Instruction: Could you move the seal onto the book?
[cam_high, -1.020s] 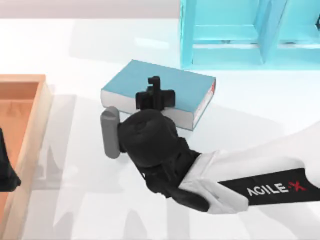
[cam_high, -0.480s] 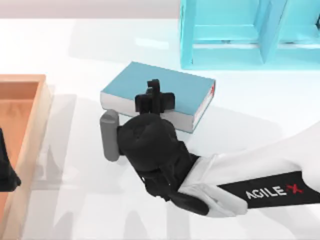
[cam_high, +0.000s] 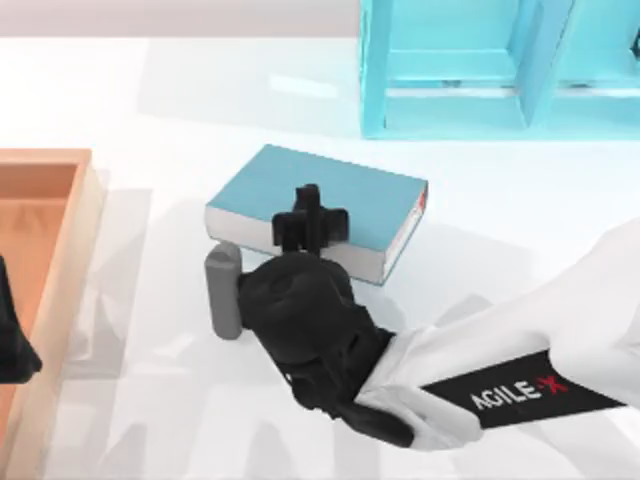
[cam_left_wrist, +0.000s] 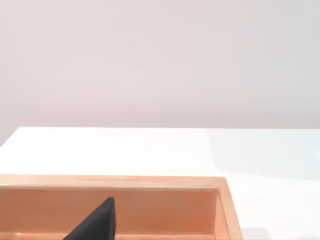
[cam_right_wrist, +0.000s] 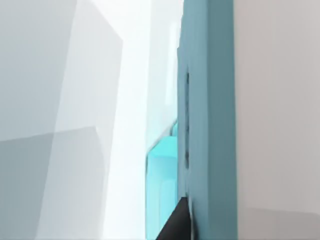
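Note:
The teal-blue book (cam_high: 370, 200) lies closed near the middle of the table, white page edges toward the near side. My right gripper (cam_high: 310, 205) is a black cross shape over the book's cover near its front edge. The right arm reaches in from the lower right. In the right wrist view the book (cam_right_wrist: 207, 100) stands very close as a teal band beside pale pages. The seal is hidden. My left gripper (cam_high: 12, 335) rests parked at the far left over the wooden tray.
A cyan shelf unit (cam_high: 450, 70) stands at the back right, behind the book. An orange wooden tray (cam_high: 60, 170) lies along the left edge, and its rim (cam_left_wrist: 150, 182) crosses the left wrist view. White table lies between tray and book.
The right gripper and the book have both shifted toward the near edge of the table, together. The left arm has not moved.

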